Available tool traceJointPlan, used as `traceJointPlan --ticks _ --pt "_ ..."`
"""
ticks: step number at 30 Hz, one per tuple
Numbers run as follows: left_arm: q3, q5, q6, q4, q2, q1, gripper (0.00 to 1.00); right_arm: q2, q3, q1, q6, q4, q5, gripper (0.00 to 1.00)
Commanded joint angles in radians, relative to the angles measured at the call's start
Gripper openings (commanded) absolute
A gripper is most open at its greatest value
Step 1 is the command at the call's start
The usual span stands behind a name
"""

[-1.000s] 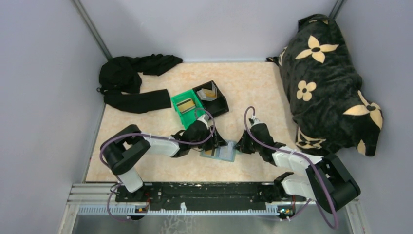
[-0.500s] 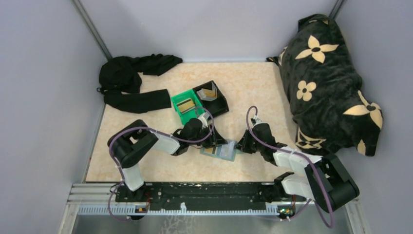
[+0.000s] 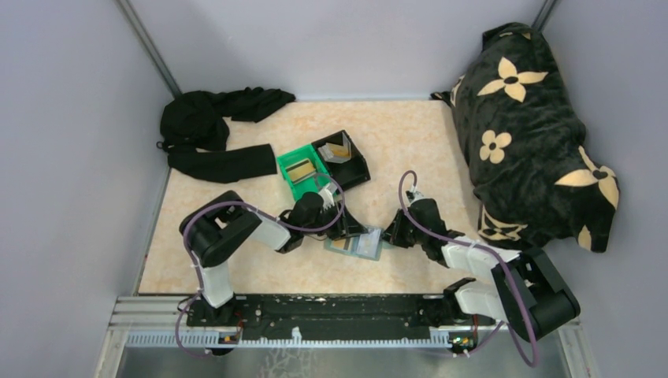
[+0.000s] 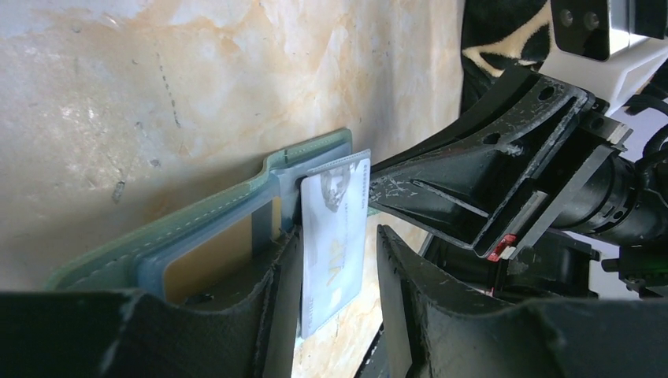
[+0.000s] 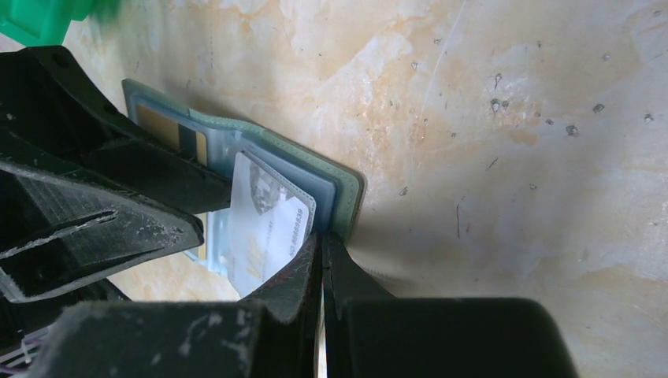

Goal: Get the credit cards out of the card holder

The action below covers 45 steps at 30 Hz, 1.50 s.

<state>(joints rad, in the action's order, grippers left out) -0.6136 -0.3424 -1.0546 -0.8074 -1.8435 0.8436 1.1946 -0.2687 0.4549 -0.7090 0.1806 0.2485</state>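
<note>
The grey-blue card holder [image 3: 358, 246] lies open on the table between both arms. In the left wrist view a pale grey credit card [image 4: 339, 201] stands pulled partway out of the card holder [image 4: 197, 224]. My left gripper [image 4: 337, 240] is open astride that card: one finger touches its face and the other finger [image 4: 410, 283] is a gap away. A tan-gold credit card [image 4: 209, 256] sits in a slot. My right gripper [image 5: 321, 240] is shut, its tips pressed on the card holder's edge [image 5: 343, 185] beside the pale card [image 5: 264, 220].
A green bin [image 3: 299, 172] and a black bin [image 3: 344, 156], each with a card inside, stand just behind the left gripper [image 3: 345, 229]. Black cloth [image 3: 213, 134] lies at the back left. A dark flowered bag [image 3: 536, 134] fills the right side. Grey walls enclose the table.
My left gripper's jaws have narrowed around the pale grey card, and the left arm's elbow has shifted a little right. The right arm has stayed put.
</note>
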Motion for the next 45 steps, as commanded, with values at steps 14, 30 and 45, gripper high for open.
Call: traceJointPlan --ticks 14,30,45 --pt "-0.051 -0.220 -0.087 -0.256 -0.129 0.028 0.16 0.071 0.019 -0.001 0.036 -0.047 -0.056 0.00" --pt "-0.023 -0.230 -0.075 -0.222 -0.121 -0.013 0.00 -0.069 -0.017 -0.013 0.037 -0.160 -0.100 0.00" --pt "-0.013 -0.253 -0.079 -0.242 -0.140 -0.053 0.00 -0.147 -0.070 -0.077 0.046 -0.233 -0.039 0.00"
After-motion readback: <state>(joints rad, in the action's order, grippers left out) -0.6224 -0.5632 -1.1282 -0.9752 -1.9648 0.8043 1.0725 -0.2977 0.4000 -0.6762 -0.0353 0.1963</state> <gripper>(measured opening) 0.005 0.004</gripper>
